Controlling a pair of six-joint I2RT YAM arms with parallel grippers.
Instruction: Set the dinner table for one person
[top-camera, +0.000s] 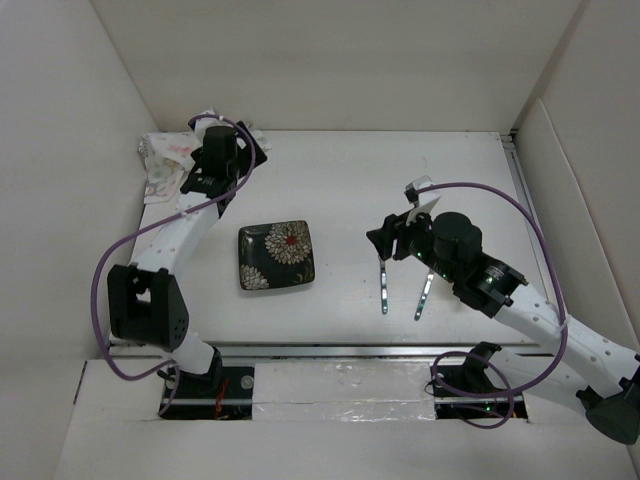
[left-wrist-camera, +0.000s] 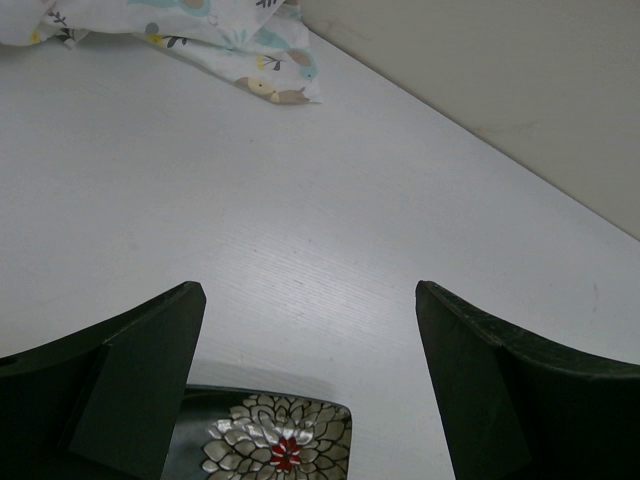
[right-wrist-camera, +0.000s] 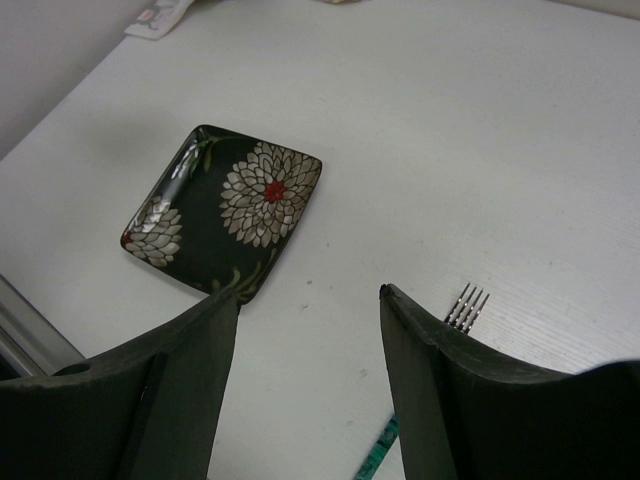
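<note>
The white dinner table (top-camera: 400, 170) fills the top view. A black square plate (top-camera: 276, 255) with white and red flowers lies left of centre. It also shows in the right wrist view (right-wrist-camera: 225, 210) and at the bottom edge of the left wrist view (left-wrist-camera: 270, 440). Two metal utensils with teal handles (top-camera: 384, 285) (top-camera: 424, 296) lie side by side right of the plate. Fork tines (right-wrist-camera: 468, 305) show behind my right finger. My left gripper (top-camera: 208, 188) (left-wrist-camera: 310, 300) is open and empty at the far left. My right gripper (top-camera: 388, 238) (right-wrist-camera: 310, 300) is open and empty above the utensils' far ends.
A crumpled white patterned cloth (top-camera: 165, 160) (left-wrist-camera: 220, 30) lies in the far left corner against the wall. White walls enclose the table at the back and both sides. A metal rail (top-camera: 330, 348) runs along the near edge.
</note>
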